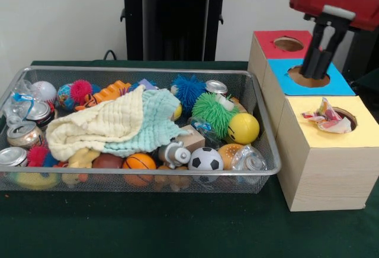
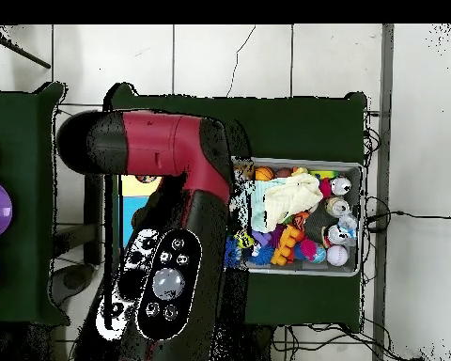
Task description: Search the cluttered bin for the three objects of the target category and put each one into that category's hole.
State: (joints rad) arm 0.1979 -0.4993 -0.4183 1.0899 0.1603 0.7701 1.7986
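The wire-mesh bin (image 1: 142, 68) sits on the green table, full of toys; it also shows in the overhead view (image 2: 359, 218). One polka-dot cloth (image 1: 325, 118) lies crumpled at the round hole (image 1: 349, 116) in the yellow-topped box (image 1: 367, 134), partly hanging out over the top. No other polka-dot cloth shows in the bin. My gripper (image 1: 317, 63) hangs from the red arm over the blue-topped box's hole, behind the yellow box and apart from the cloth. In the overhead view the arm hides the gripper.
The blue-topped box (image 1: 281, 71) and red-topped box (image 1: 266, 42) stand behind the yellow one. In the bin lie a cream cloth (image 1: 95, 125), a mint cloth (image 1: 157, 122), balls, cans and a green spiky ball (image 1: 213, 111). The pedestal (image 1: 172, 15) stands behind.
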